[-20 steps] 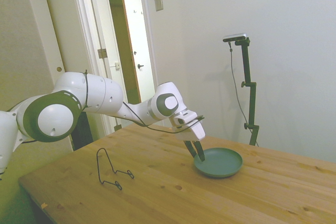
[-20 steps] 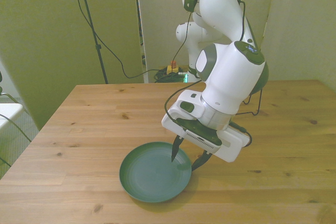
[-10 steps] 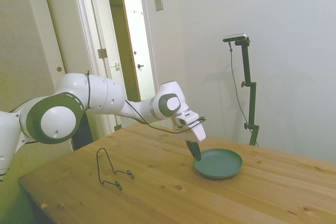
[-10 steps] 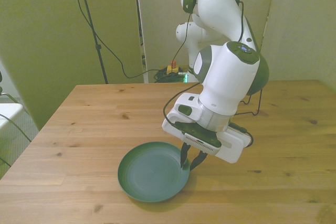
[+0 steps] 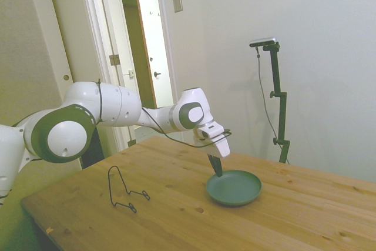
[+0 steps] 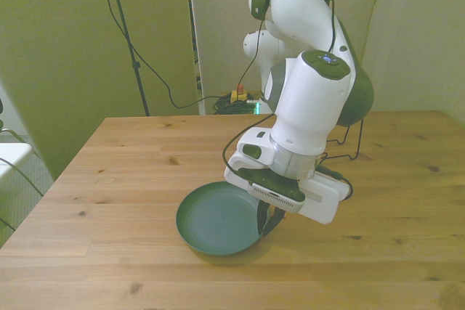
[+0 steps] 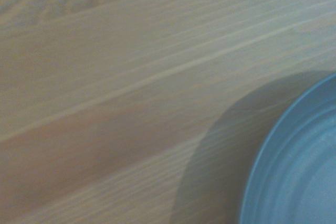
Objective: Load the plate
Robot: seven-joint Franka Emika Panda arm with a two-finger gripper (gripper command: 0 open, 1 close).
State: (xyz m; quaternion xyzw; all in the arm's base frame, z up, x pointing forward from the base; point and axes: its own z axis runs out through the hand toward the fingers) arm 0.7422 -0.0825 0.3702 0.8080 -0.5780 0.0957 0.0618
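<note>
**Teal plate pinched at its rim, contact with the table unclear**

Gripper has its two dark fingers drawn together on the rim of the teal plate, at the edge toward the front view's right. Side view shows the same grip: gripper comes down onto the plate at its rim on the arm's side.

Plate is near the middle of the wooden table. In the front view there is a shadow under its near edge; whether that edge touches the wood cannot be told.

Writing and labels: none readable in any view. A small blue light glows on top of the arm's wrist housing, front view only.

Differences between views:
- Side view alone shows the thin black wire stand whole, upright on the table, well apart from the plate, toward the arm's base side.
- Front view catches only a bit of dark wire behind the arm.
- Wrist view gives a blurred arc of the plate, blue-toned with faint concentric rings, its shadow cast on the wood grain beside it.
- Side view alone shows an open door in the room behind.
</note>
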